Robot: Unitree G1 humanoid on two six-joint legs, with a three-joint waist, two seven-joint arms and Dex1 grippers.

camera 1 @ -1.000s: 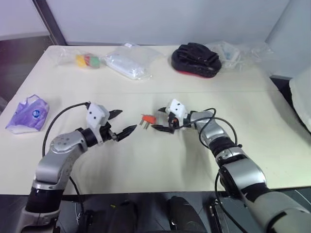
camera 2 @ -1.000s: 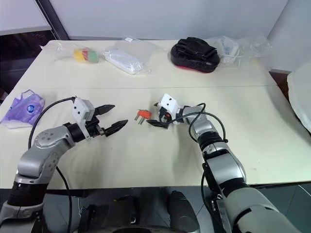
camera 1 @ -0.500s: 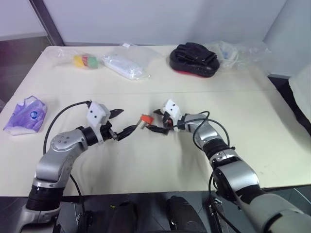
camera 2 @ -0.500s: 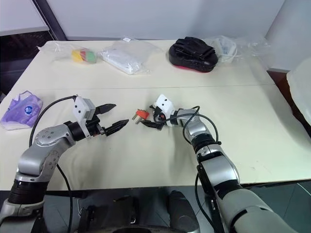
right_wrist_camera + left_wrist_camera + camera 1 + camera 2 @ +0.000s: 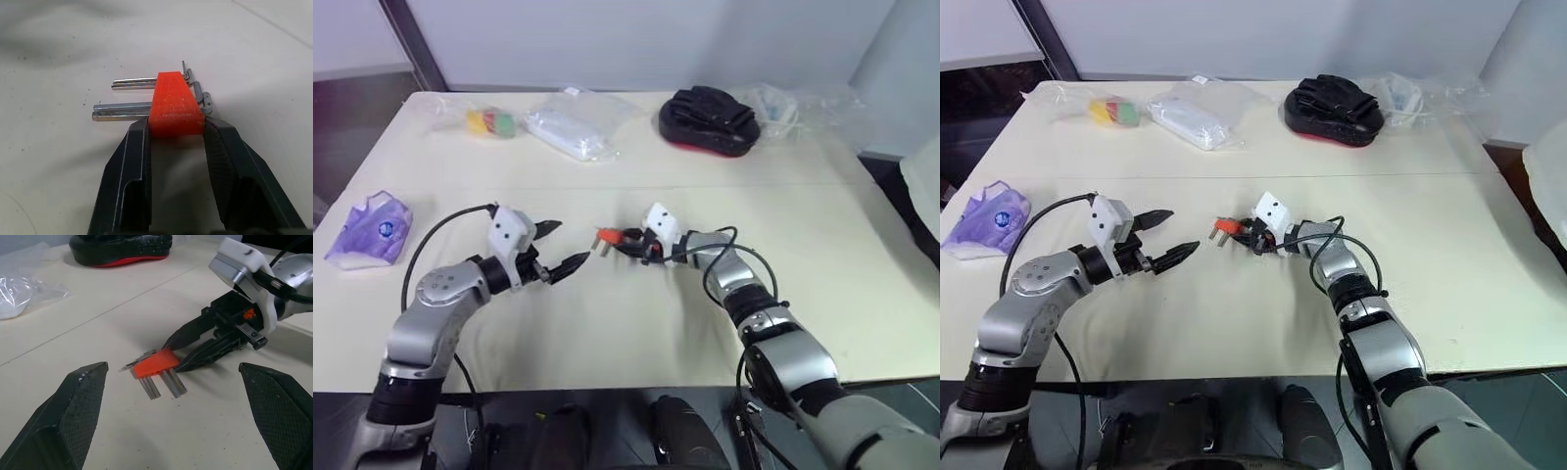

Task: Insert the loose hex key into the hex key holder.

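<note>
black-and-red pouch (image 5: 708, 119), clear bags (image 5: 570, 125) and a purple plastic packet on the table (image 5: 636, 333).

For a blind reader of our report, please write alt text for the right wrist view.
The right pincer has its two black fingers pressed against both sides of the red holder, which lies on a pale table. Thin metal keys stick out of the holder's side.

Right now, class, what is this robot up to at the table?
The right gripper has closed its two fingers on the wide end of the red hex key holder, which lies on the table with metal keys sticking out of it. The left gripper hovers open beside it, holding nothing.
</note>
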